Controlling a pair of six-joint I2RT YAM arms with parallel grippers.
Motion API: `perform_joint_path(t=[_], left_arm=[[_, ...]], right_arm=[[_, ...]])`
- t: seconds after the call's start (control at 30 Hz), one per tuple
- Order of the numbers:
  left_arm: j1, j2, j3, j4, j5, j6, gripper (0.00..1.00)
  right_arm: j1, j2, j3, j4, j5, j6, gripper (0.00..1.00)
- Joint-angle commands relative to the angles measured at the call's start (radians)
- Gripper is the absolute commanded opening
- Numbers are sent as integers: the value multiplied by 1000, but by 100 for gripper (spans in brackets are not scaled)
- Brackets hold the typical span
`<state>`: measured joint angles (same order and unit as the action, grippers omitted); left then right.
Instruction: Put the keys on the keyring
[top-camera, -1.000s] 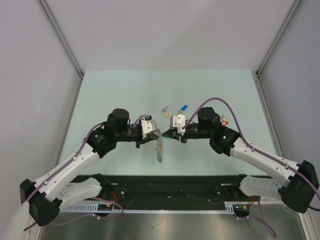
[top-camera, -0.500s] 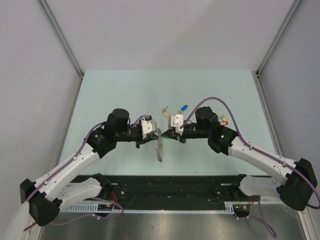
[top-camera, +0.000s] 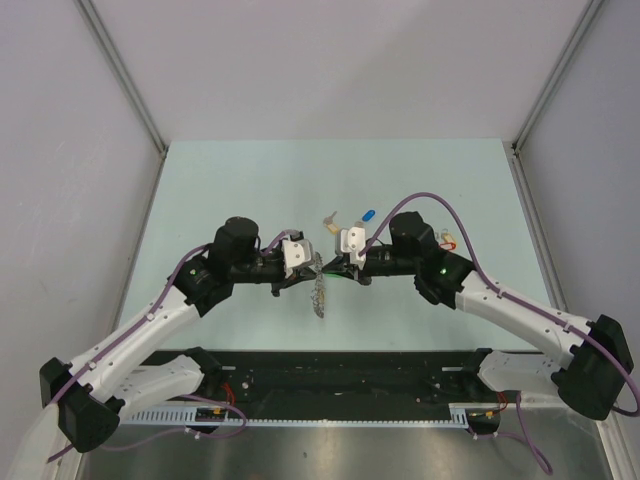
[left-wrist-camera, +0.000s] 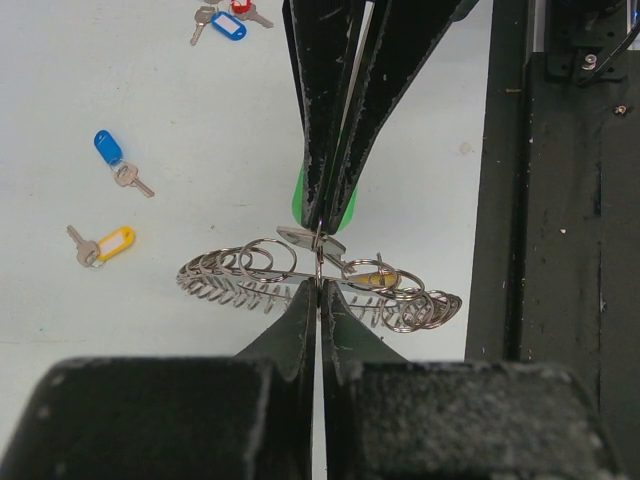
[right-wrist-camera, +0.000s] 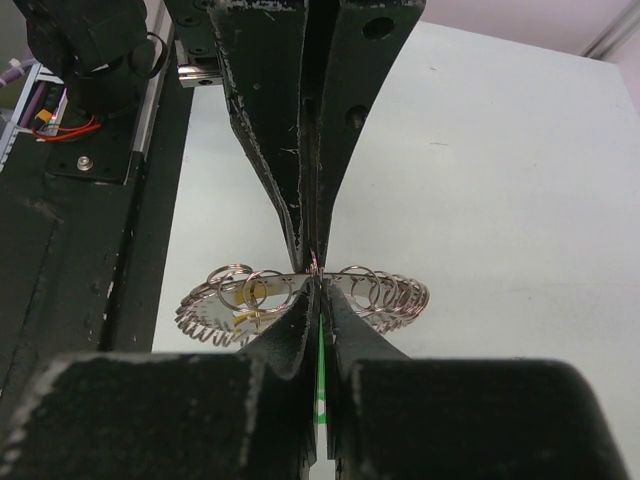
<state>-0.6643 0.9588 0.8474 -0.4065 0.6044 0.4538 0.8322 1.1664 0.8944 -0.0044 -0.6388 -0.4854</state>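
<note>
Both arms bend in from their side edges of the table (top-camera: 220, 190) and meet nose to nose over its middle, wrists level and forearms sloping down and outward towards their bases.

The left claw (left-wrist-camera: 318, 300) is clenched on the keyring (left-wrist-camera: 250, 280), its two black, scuffed wedge-shaped fingers pressed flat together on the wire. The right claw (left-wrist-camera: 319, 222) faces it tip to tip, clamped on the green-tagged key (left-wrist-camera: 346, 208). The green plastic shows as a sliver between and behind its fingers, and the flat silver key sits at the wire.

The keyring hangs at the claw tips, over the table's middle a little towards the near edge. It is a thin wire loop crowded with small shiny steel rings and keys that fan out like a coiled spring. Whether its lower end touches the table I cannot tell.

Towards the far edge a blue-tagged key (left-wrist-camera: 112, 155) and a yellow-tagged key (left-wrist-camera: 108, 243) lie flat on the pale, matte table. Both have glossy oblong tags.
</note>
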Motion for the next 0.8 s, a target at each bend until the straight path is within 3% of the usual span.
perform_joint_path(t=[0.0, 0.77], left_arm=[[6, -9, 50, 26, 37, 26, 0], [6, -11, 50, 26, 43, 25, 0]], right_arm=[[4, 6, 48, -20, -18, -9, 0], [13, 27, 70, -48, -47, -15, 0]])
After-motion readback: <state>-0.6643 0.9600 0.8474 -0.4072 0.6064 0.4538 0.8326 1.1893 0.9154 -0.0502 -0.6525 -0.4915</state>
